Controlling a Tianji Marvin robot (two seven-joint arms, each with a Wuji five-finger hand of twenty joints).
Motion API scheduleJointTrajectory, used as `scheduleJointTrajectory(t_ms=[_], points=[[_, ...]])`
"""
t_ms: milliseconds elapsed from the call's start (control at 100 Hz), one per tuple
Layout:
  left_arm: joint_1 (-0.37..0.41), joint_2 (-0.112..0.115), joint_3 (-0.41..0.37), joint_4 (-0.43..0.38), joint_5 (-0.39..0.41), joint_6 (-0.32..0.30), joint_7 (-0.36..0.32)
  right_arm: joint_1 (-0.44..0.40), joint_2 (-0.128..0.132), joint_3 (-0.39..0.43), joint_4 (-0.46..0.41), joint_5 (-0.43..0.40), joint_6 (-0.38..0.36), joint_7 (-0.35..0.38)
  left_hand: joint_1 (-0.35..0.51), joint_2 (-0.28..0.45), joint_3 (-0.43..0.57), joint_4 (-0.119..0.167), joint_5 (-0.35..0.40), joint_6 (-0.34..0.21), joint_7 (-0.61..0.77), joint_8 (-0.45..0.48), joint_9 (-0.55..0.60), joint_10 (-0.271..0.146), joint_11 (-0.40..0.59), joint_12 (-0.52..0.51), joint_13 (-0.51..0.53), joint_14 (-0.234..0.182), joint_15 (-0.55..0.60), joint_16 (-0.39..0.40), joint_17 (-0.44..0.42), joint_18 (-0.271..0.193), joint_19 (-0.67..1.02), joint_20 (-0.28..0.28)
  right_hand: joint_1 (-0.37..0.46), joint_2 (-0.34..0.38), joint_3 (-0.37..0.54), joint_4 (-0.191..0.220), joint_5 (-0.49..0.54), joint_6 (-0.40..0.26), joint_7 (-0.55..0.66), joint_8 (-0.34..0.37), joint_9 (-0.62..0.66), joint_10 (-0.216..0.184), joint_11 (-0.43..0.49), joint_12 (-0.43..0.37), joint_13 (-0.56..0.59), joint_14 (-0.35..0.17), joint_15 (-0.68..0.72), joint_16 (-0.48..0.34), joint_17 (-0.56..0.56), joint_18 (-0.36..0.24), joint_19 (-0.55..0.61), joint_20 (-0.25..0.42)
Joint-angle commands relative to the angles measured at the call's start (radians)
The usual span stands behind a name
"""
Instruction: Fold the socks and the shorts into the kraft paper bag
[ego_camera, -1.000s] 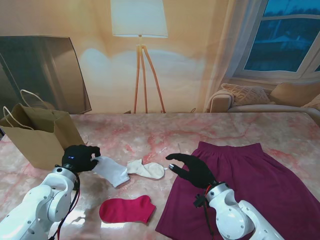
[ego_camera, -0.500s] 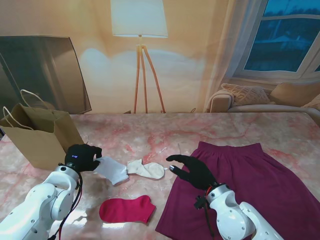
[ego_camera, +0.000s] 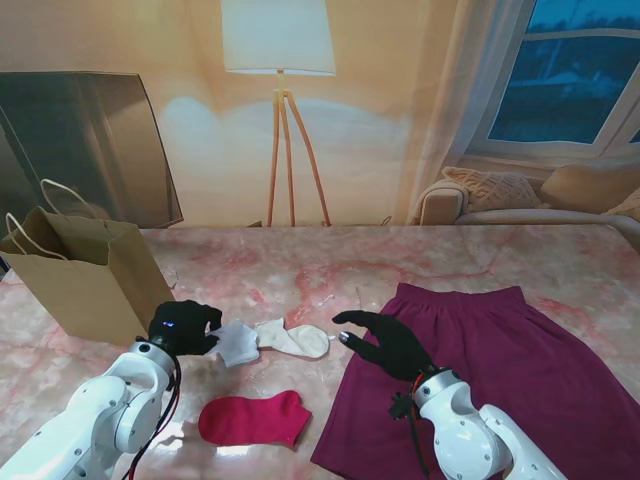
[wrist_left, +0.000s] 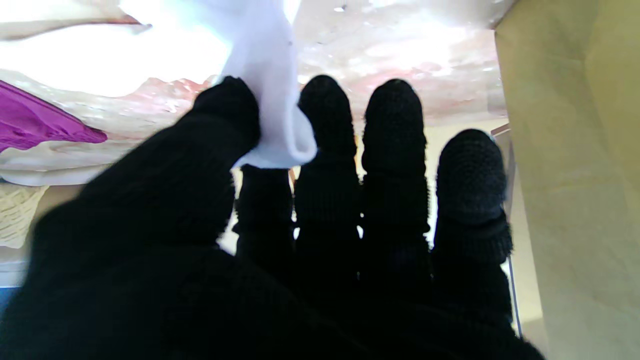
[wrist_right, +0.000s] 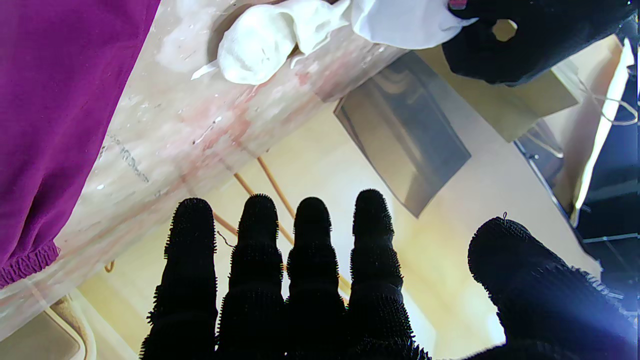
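Since the earlier frame my left hand (ego_camera: 183, 327) has carried the white sock's (ego_camera: 237, 342) cuff rightward, doubling the sock over toward its cream partner (ego_camera: 295, 339); right hand barely shifted. Left hand pinches the thin white knit between thumb and forefinger, clear in the left wrist view, fabric curled over the forefinger tip. I judge that's the fold in progress, cuff going onto toe. Right hand (ego_camera: 385, 340) grasps nothing, fingers spread and straight, hovering by the left edge of the shorts (ego_camera: 490, 370), probably waiting to pin the sock. Shorts lie flat at the bench's right side, soft magenta, elastic hem. Red sock (ego_camera: 254, 418) lies flat near the front edge, untouched. Bag (ego_camera: 85, 275) stands open at the left edge, stiff kraft paper, cord handles. Bench (ego_camera: 300, 265) is glossy pink marble.
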Motion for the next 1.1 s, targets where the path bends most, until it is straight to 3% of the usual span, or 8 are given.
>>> scheduleJointTrajectory(t_ms=[0,360,780,960,1090], points=[[0.009,-0.002,0.016,-0.003,-0.008,-0.004,-0.003,-0.008,0.001,-0.004,-0.003,0.0,-0.002,0.0,-0.007,-0.017,0.003,-0.053,0.038,0.007,0.065,-0.008,0.044,-0.008,0.019,-0.011,0.029,-0.022,0.041,-0.003,0.008,0.0,0.047,-0.01,0.012,0.021,-0.008,-0.039,-0.007,-0.026,0.015,0.014,-0.001,-0.005,0.011,0.012,0.021,0.005,0.006,0.019,-0.002,-0.002,0.019,0.036],[-0.054,-0.001,0.107,0.076,0.003,0.03,0.048,-0.009,0.004,-0.002,-0.005,0.005,-0.006,0.018,-0.017,-0.066,0.03,-0.053,0.048,0.008,0.084,-0.009,0.058,-0.019,0.09,-0.015,0.041,-0.038,0.091,0.011,0.018,-0.003,0.075,-0.017,0.014,0.022,-0.012,-0.04,0.003,-0.032,0.02,0.016,-0.003,-0.003,0.01,0.011,0.019,0.006,0.006,0.018,0.006,-0.009,0.02,0.036],[-0.107,-0.001,0.127,0.091,0.069,0.104,0.077,-0.014,0.007,0.009,-0.01,0.007,-0.004,0.032,-0.015,-0.123,0.081,-0.047,0.046,-0.003,0.094,-0.012,0.071,-0.014,0.16,-0.011,0.049,-0.049,0.154,0.038,0.022,-0.006,0.103,-0.014,0.016,0.024,-0.014,-0.04,0.004,-0.034,0.021,0.017,-0.003,-0.004,0.009,0.011,0.018,0.006,0.005,0.018,0.006,-0.01,0.02,0.035],[-0.143,0.004,0.192,0.13,0.098,0.104,0.11,-0.013,0.008,0.01,-0.006,0.014,-0.006,0.04,-0.019,-0.134,0.107,-0.041,0.022,-0.009,0.069,-0.02,0.074,-0.029,0.191,-0.012,0.053,-0.063,0.173,0.047,0.026,-0.018,0.111,-0.015,0.017,0.024,-0.015,-0.04,0.008,-0.038,0.023,0.018,-0.004,-0.003,0.008,0.01,0.019,0.006,0.006,0.019,0.007,-0.01,0.02,0.035],[-0.178,0.004,0.246,0.173,0.077,0.094,0.122,-0.016,0.01,0.012,-0.008,0.016,-0.008,0.049,-0.021,-0.159,0.163,-0.033,-0.009,-0.001,0.016,-0.014,0.065,-0.032,0.215,0.003,0.046,-0.052,0.179,0.054,0.017,-0.02,0.111,-0.017,0.019,0.025,-0.017,-0.04,0.01,-0.04,0.024,0.019,-0.005,-0.004,0.008,0.01,0.019,0.007,0.006,0.019,0.007,-0.012,0.02,0.035]])
